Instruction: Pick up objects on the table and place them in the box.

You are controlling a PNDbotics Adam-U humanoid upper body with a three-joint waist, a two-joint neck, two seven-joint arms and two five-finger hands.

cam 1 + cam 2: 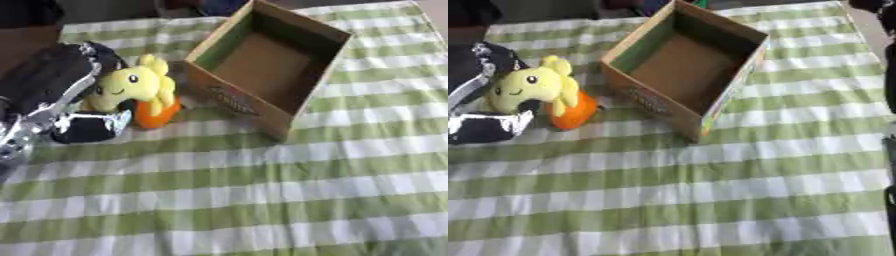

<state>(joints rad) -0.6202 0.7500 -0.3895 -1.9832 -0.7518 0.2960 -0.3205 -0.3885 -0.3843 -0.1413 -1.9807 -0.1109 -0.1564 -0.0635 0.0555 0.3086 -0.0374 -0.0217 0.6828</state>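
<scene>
A yellow plush toy [133, 84] in front of a separate orange object [157, 115] is at the left of the green-and-white checked cloth, just left of the box. My left arm comes in from the left, and my black left hand [85, 126] is against the toy's lower left side, fingers curled round it; part of the toy is hidden behind the hand. The open cardboard box [232, 98] stands at the upper middle, turned at an angle, and its brown floor [262, 67] is bare.
The checked cloth [262, 200] covers the whole table in front and to the right of the box. A dark strip [891, 75] shows at the right edge of the right eye view. Dark shapes lie beyond the table's far edge.
</scene>
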